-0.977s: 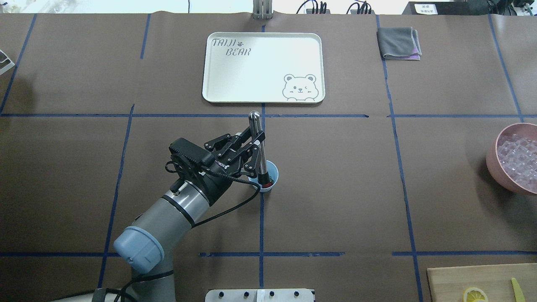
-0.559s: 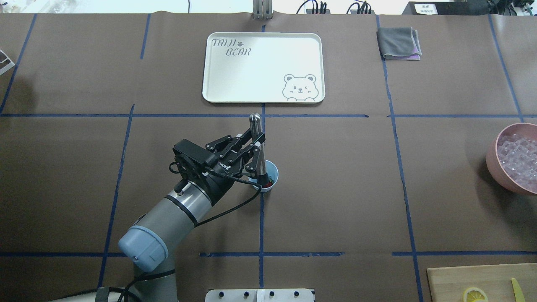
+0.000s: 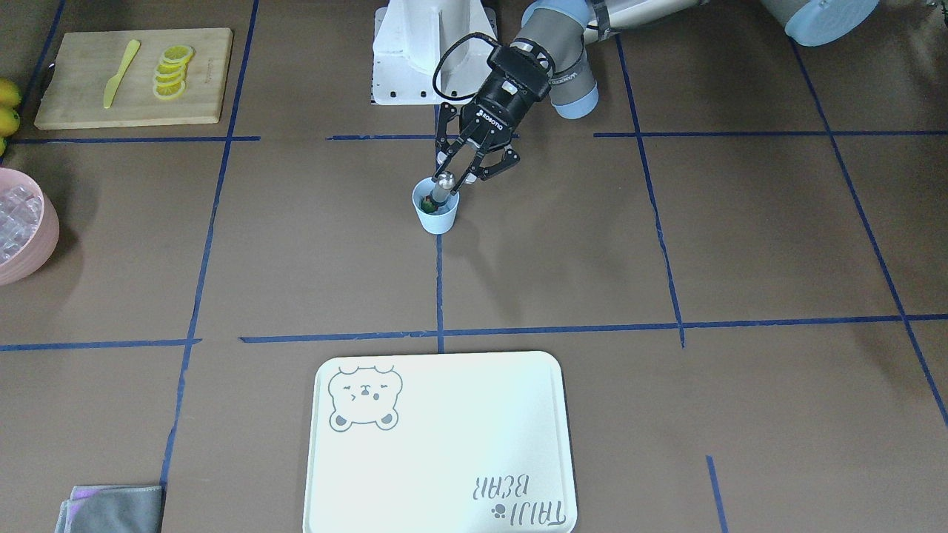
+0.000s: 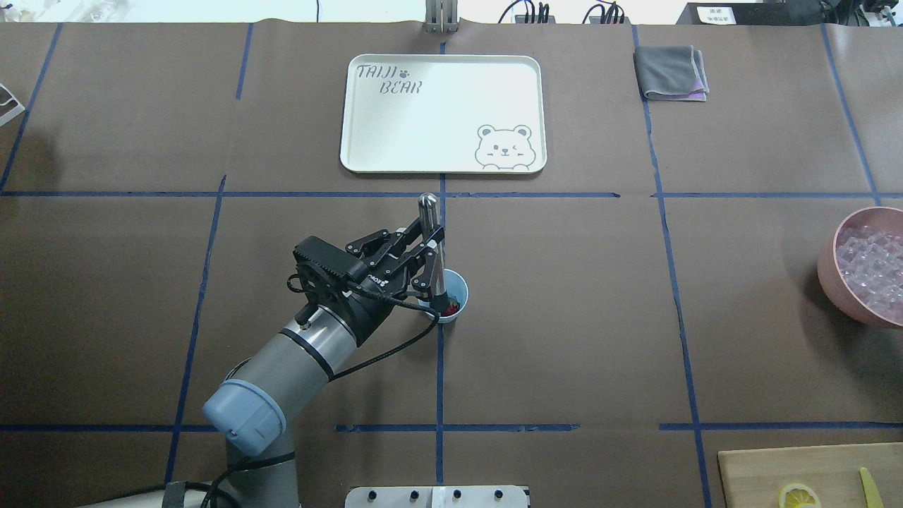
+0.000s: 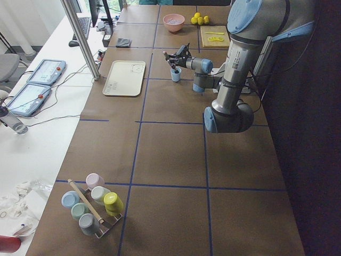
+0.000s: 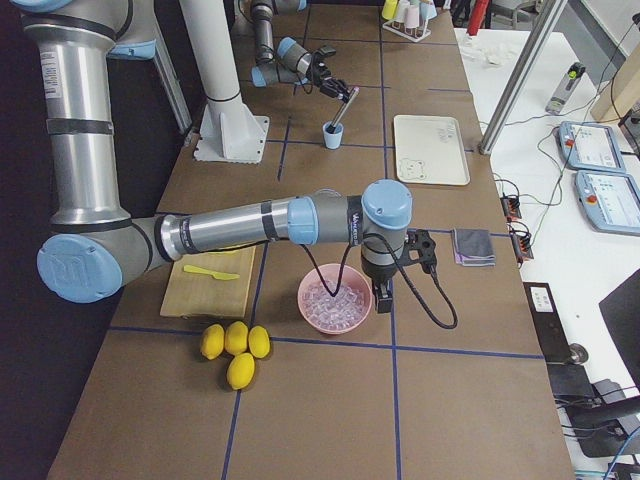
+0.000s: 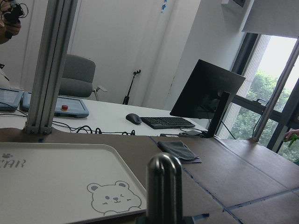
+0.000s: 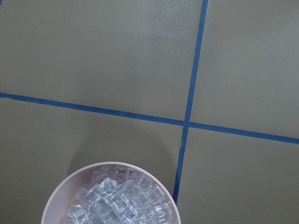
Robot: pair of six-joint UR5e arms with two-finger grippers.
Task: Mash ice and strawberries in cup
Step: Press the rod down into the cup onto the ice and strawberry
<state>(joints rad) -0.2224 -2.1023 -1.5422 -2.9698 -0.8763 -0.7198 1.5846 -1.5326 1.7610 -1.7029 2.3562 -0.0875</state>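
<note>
You had the left hand clamped around a metal muddler, gripping the shaft partway up so that the rounded top stood clear above the grip. The muddler leaned, with its lower end down inside the cup. That pale blue cup stood upright near the middle of the tabletop, on a blue tape line and well apart from the white bear tray. Inside the cup, beside the muddler's tip, you could see the strawberry as a bit of red with green. The ice lay heaped in the pink bowl, far off at the tabletop's right end. Whether any of it was also in the cup, I could not tell. Your right hand hung over that bowl, and it was wide open.
</note>
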